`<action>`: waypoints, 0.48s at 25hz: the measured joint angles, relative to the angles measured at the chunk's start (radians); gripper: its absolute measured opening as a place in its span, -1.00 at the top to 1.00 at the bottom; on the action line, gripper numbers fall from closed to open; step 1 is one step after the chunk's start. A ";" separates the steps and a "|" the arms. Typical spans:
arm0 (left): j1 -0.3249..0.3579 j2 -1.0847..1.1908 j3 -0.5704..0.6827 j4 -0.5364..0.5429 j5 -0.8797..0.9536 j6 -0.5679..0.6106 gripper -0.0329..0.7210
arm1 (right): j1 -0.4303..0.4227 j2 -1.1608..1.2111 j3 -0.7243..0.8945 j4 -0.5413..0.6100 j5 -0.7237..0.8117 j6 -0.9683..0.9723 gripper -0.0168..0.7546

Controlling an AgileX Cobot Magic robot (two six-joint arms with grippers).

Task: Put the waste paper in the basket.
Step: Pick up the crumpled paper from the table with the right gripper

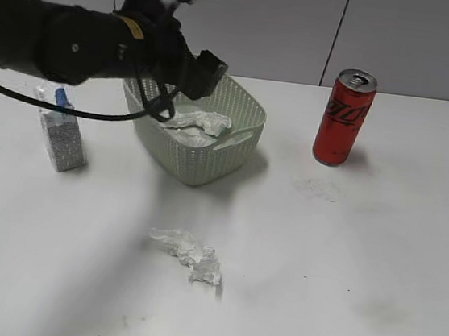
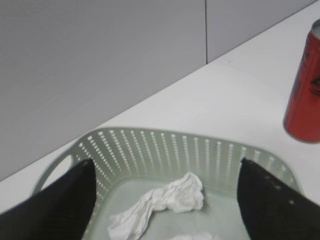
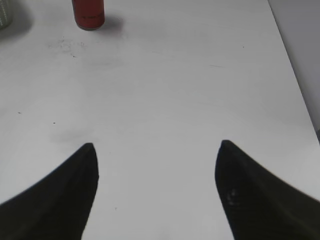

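Note:
A pale green perforated basket (image 1: 243, 113) stands at the back middle of the table, with crumpled white paper (image 1: 200, 122) inside. The left wrist view shows the basket's wall (image 2: 165, 150) and the paper (image 2: 165, 202) lying on its floor. My left gripper (image 1: 194, 75) (image 2: 165, 172) hangs open and empty over the basket. Another crumpled waste paper (image 1: 189, 254) lies on the table in front of the basket. My right gripper (image 3: 156, 147) is open and empty above bare table; it is out of the exterior view.
A red soda can (image 1: 344, 117) stands right of the basket; it also shows in the left wrist view (image 2: 304, 90) and the right wrist view (image 3: 88, 12). A small blue-and-white carton (image 1: 61, 133) stands left of the basket. The table's right edge (image 3: 295, 75) shows in the right wrist view.

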 joint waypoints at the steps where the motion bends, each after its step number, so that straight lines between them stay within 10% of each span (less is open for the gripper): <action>1: 0.014 -0.027 0.000 -0.003 0.057 0.000 -0.81 | 0.000 0.000 0.000 0.000 0.000 0.000 -0.48; 12: 0.307 -0.275 -0.002 -0.162 0.636 -0.072 -0.60 | 0.000 0.000 0.000 0.000 0.000 0.000 -0.48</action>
